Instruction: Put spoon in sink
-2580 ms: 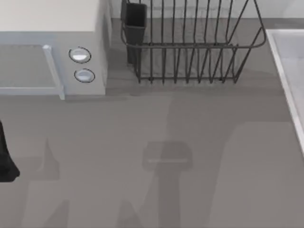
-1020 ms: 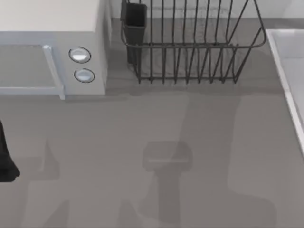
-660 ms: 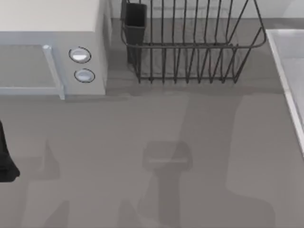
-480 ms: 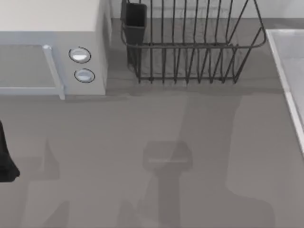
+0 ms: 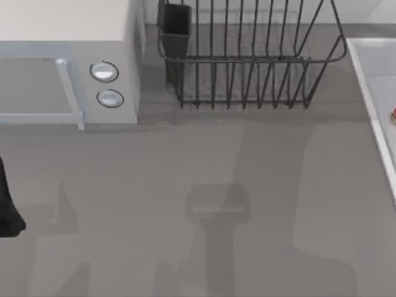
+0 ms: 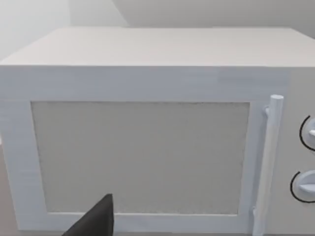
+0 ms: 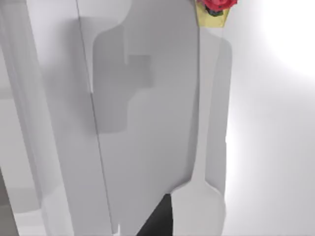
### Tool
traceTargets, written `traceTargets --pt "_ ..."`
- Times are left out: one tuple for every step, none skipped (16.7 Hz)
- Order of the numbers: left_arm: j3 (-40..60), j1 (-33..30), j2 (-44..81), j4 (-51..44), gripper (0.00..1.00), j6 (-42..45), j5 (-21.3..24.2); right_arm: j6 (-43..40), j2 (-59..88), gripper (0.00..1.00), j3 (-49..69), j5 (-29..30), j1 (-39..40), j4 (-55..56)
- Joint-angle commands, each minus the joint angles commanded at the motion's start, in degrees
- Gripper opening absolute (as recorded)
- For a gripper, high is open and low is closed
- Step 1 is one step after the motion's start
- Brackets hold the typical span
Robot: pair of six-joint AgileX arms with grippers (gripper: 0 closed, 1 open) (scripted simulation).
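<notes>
Left arm: the dark left arm (image 5: 5,207) sits at the table's left edge, well apart from the sink and on the far side of the table from it.
Left gripper: in the left wrist view a dark tip of the left gripper (image 6: 96,222) points at the microwave door; whether it is wide or closed cannot be told.
Microwave: the white box-shaped microwave with two round knobs (image 5: 93,74) stands far left of the sink. The left wrist view adds its mesh door and upright bar handle.
Rack: the dark wire dish rack (image 5: 247,62) stands just left of the sink.
Sink: the large pale grey-white rectangular sink (image 5: 371,93) lies at the table's right edge.
Spoon: the top view shows the red end of the long white spoon (image 5: 393,114) as a sliver inside the sink's rim. The right wrist view shows its red end (image 7: 215,5) above a yellow piece, over the basin floor.
Right gripper: a dark tip of the right gripper (image 7: 156,222) is above the sink's inside; its grip cannot be told.
</notes>
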Motion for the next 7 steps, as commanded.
traceTargets --pt "0.0 0.0 0.0 0.0 1.0 0.0 0.0 0.0 0.0 0.98 0.0 0.0 0.0 0.0" --pt "0.0 0.0 0.0 0.0 1.0 0.0 0.0 0.0 0.0 1.0 0.0 0.0 0.0 0.0" --pt "0.0 0.0 0.0 0.0 1.0 0.0 0.0 0.0 0.0 1.0 0.0 0.0 0.0 0.0" --pt "0.0 0.0 0.0 0.0 1.0 0.0 0.0 0.0 0.0 1.0 0.0 0.0 0.0 0.0" --pt "0.0 0.0 0.0 0.0 1.0 0.0 0.0 0.0 0.0 1.0 0.0 0.0 0.0 0.0" --pt "0.0 0.0 0.0 0.0 1.0 0.0 0.0 0.0 0.0 1.0 0.0 0.0 0.0 0.0" --pt "0.0 0.0 0.0 0.0 1.0 0.0 0.0 0.0 0.0 1.0 0.0 0.0 0.0 0.0"
